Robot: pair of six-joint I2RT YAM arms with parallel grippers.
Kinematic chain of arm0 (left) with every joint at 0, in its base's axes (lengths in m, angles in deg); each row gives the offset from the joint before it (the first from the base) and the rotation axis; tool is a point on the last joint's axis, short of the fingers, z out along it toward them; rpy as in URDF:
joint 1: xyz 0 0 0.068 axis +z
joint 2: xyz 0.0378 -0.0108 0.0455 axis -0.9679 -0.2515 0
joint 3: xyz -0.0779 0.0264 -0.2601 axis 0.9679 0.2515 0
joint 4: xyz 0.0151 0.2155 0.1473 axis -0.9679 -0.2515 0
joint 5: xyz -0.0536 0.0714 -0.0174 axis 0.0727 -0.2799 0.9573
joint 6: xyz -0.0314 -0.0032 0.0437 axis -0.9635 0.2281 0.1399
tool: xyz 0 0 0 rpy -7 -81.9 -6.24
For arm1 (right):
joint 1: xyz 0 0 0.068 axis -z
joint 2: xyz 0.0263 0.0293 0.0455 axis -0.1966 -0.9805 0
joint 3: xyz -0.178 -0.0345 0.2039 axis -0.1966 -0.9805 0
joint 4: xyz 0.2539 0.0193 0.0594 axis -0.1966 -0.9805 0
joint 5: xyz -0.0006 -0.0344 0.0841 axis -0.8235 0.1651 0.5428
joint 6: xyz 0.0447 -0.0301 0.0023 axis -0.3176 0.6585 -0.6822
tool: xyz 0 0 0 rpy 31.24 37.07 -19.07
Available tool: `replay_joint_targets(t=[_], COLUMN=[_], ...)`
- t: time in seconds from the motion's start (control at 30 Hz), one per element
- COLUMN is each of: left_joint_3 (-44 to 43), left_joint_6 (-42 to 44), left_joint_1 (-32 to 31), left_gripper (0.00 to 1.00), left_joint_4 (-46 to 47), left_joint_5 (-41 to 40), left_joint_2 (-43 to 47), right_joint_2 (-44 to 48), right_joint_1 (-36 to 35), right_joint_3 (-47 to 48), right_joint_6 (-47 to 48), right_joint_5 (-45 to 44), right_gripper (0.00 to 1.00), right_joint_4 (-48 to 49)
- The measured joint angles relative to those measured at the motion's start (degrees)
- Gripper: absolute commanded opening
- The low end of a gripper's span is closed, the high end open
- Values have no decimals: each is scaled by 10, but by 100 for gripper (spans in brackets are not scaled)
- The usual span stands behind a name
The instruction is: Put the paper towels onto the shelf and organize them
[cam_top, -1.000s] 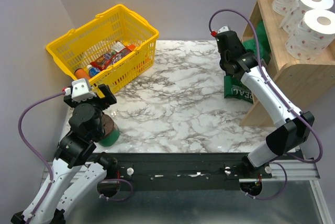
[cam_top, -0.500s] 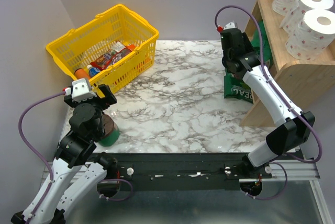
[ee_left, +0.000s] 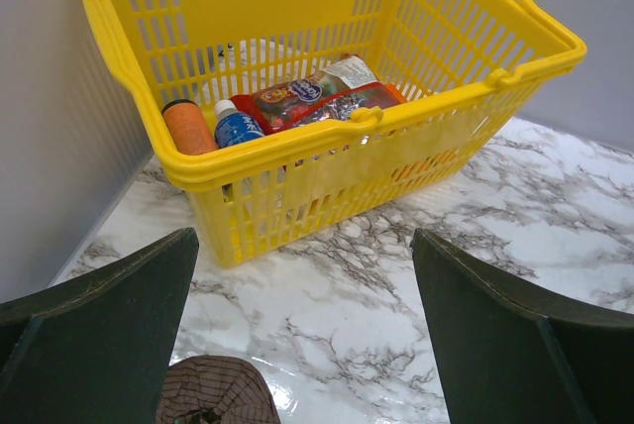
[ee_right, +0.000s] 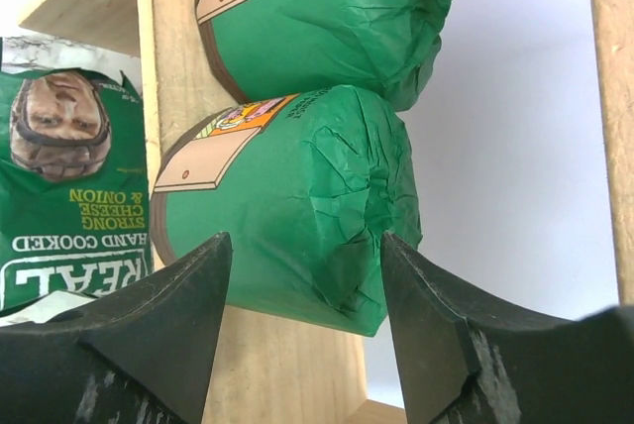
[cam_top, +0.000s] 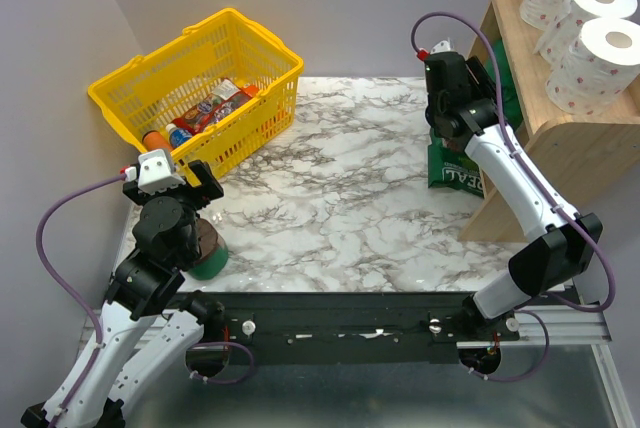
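Over at the shelf (cam_top: 570,148), my right gripper (ee_right: 302,251) reaches into the lower tier with its fingers part open. Framed between them is a green roll (ee_right: 297,186), crumpled end toward the wrist camera, with a second green roll (ee_right: 317,18) pressed against it. Both sit close to the wooden side panel. Whether the pads actually touch the nearer roll I cannot tell from this view; the gap looks narrower than the roll itself. A green crisp bag (ee_right: 69,196) leans just beside the shelf's outer face. Three white rolls (cam_top: 595,13) sit in a row on the top tier.

My left gripper (ee_left: 304,246) hangs wide open, gripping nothing, above a third green roll (cam_top: 207,248) that rests on the marble table (cam_top: 340,208) — its brown end shows just below the fingers. The yellow basket (ee_left: 327,161) stands beyond, with a few packets and bottles inside.
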Motion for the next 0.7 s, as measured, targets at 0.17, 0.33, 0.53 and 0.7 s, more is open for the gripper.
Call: replay_joint_targets(t=[0.17,0.33,0.53,0.7], left_joint_3=[0,0,0,0], left_joint_6=[0,0,0,0], left_joint_1=[0,0,0,0], left_gripper=[99,99,99,99], left_joint_4=[0,1,1,1], left_joint_5=[0,0,0,0], left_joint_2=[0,-2,-2,-3], right_joint_2=[0,0,-3,-12], right_joint_1=[-5,-23,-36,-25], right_joint_3=[0,-1,-28,-39], right_joint_6=[10,24,28,23], right_joint_5=[1,3,22,36], right_gripper=[65,59,43,40], right_joint_4=[5,16,26,26])
